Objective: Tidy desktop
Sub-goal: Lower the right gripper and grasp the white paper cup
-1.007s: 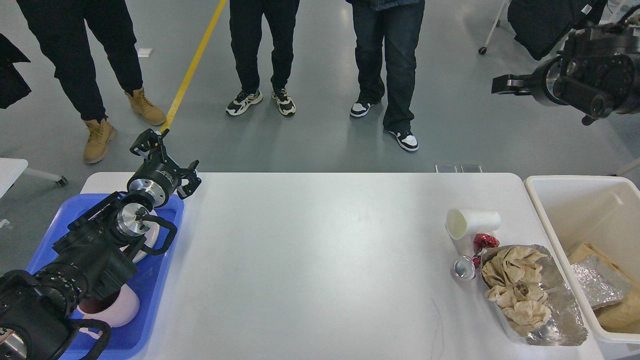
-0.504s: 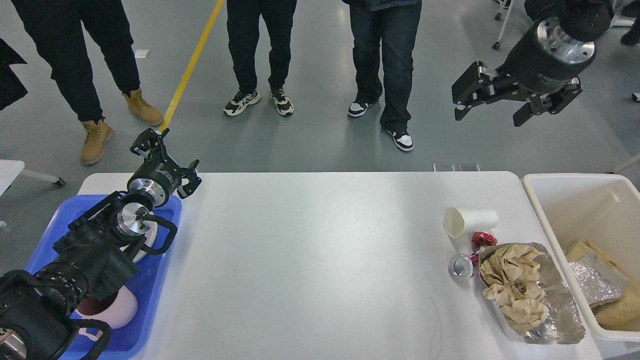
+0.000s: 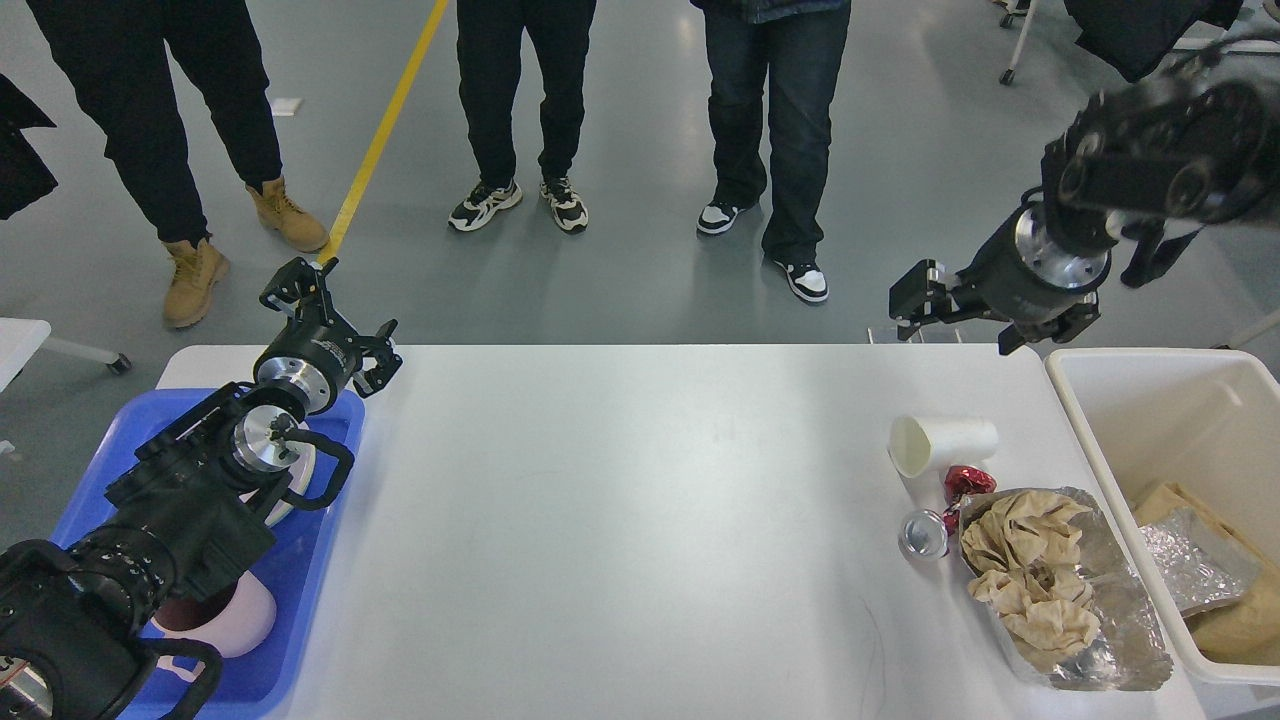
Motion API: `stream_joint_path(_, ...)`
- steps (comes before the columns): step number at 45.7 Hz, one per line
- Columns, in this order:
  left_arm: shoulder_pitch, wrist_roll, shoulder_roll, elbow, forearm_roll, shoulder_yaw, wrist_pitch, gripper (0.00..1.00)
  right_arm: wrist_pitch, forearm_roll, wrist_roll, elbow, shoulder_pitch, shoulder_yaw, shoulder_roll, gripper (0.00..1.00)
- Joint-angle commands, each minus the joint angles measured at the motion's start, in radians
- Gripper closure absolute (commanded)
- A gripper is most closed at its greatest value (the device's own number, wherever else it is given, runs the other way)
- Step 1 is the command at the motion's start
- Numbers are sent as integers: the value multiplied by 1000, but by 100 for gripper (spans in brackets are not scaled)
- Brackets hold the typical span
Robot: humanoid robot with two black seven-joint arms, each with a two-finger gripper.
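- The foil tray (image 3: 1095, 600) with crumpled paper is seen at the near right of the desktop (image 3: 620, 520), touching a small can (image 3: 924, 534); if it is lifted by its soft edge, it can probably fold and spill.
- The paper cup (image 3: 940, 445) lies on its side and may roll when pushed.
- The left gripper (image 3: 335, 320) is held open and empty above the blue tray (image 3: 300, 640).
- The right gripper (image 3: 955, 315), spread apart and holding nothing, hangs over the far edge.

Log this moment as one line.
left gripper open over blue tray | right gripper open above desktop | paper cup tipped
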Motion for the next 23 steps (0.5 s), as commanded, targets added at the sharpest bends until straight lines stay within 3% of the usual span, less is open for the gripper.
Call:
stream_joint_path(1,0,0,0,0,-1,0,0,3,-186,-3,0,-89,-214,-6,70,1)
stream_joint_path(7,0,0,0,0,-1,0,0,3,-281,-6,-2,-250,-389,-25,173,1)
stream_joint_path(23,0,0,0,0,-1,0,0,3,-351,-30,-5,-502,-636,-126,264,1)
